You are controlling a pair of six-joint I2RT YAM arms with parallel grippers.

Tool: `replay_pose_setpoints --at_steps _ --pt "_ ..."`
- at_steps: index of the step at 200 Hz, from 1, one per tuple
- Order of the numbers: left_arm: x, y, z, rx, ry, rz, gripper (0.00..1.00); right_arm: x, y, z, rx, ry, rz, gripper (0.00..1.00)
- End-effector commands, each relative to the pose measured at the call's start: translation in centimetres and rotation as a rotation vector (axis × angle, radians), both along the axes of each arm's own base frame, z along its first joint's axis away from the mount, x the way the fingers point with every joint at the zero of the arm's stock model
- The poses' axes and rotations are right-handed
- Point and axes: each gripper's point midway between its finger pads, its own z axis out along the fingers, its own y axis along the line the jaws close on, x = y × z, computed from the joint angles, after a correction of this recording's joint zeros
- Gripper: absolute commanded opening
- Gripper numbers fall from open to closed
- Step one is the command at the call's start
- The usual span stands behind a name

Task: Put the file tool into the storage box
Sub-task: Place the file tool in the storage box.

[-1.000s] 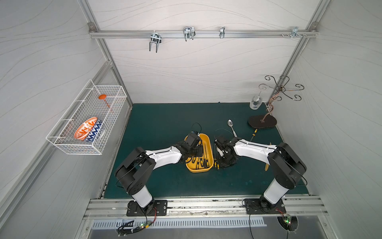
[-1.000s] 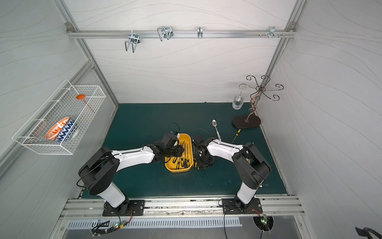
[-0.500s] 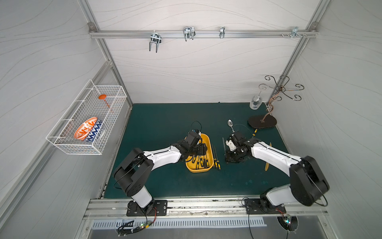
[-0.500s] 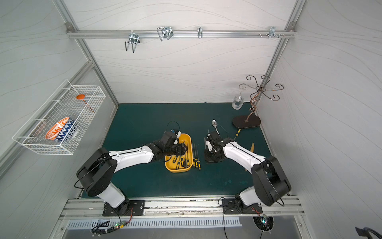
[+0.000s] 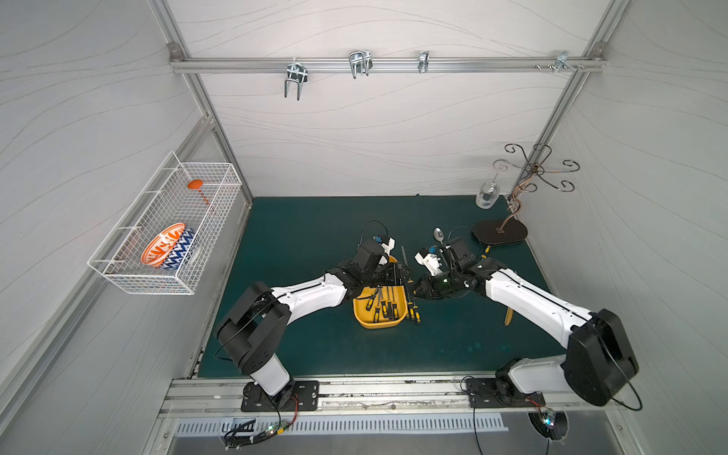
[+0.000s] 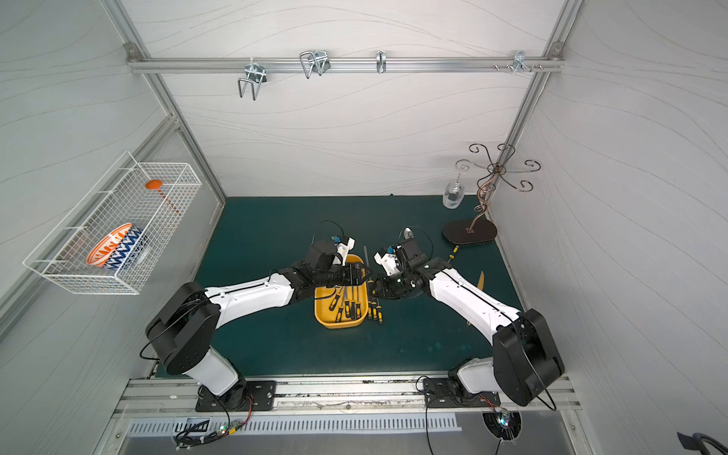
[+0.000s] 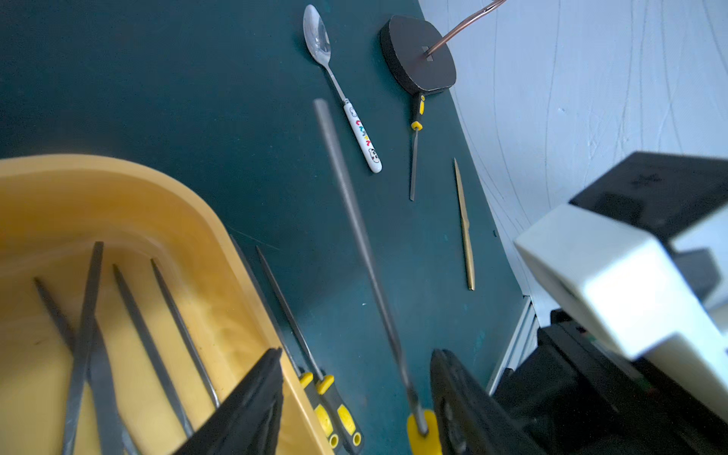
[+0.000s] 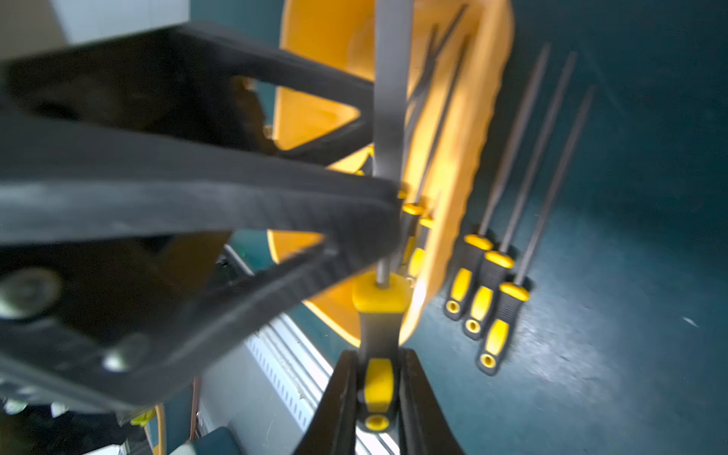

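R end effector (image 8: 376, 370) clamped on file (image 7: 360, 236) handle; L end effector (image 7: 356, 352) apart, straddling file shaft, near box (image 7: 149, 177).

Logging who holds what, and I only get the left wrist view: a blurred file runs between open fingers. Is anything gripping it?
Observer: Yes. The right wrist view shows the right gripper shut on the file by its black-and-yellow handle.
Operator: Beside the storage box I count two handles. Is that all?
Observer: No. That view shows three files side by side on the mat next to the box.
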Motion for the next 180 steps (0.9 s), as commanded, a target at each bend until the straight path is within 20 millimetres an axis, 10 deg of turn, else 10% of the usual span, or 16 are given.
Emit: replay_pose_setpoints --at_steps 1,21,48,66,93,151,180 --pt "0.8 -1.1 2.1 -0.065 -0.043 -0.013 0.64 -0.5 1.6 1.3 0.044 -0.03 0.068 0.03" --pt "0.9 -1.1 1.7 -0.062 -0.031 -0.014 0.56 -0.8 2.0 1.7 0.05 -0.044 0.088 0.03" --pt "0.8 -0.8 1.0 -0.047 -0.014 -0.01 0.0 -0.6 1.8 1.7 0.04 -0.055 0.078 0.03" --pt "0.8 0.1 0.1 -0.016 0.001 0.011 0.0 -0.6 1.7 1.6 0.033 -0.054 0.074 0.09" --pt "0.9 2.7 -2.0 0.083 0.007 0.09 0.0 -0.2 1.1 1.0 -0.009 -0.058 0.04 0.42" --pt "0.6 7.8 -8.5 0.449 0.068 0.173 0.0 0.6 0.0 -0.2 -0.072 -0.075 -0.016 0.46" --pt "0.7 7.3 -8.9 0.457 0.079 0.162 0.25 1.3 -1.7 -1.3 -0.171 -0.092 -0.076 0.51"
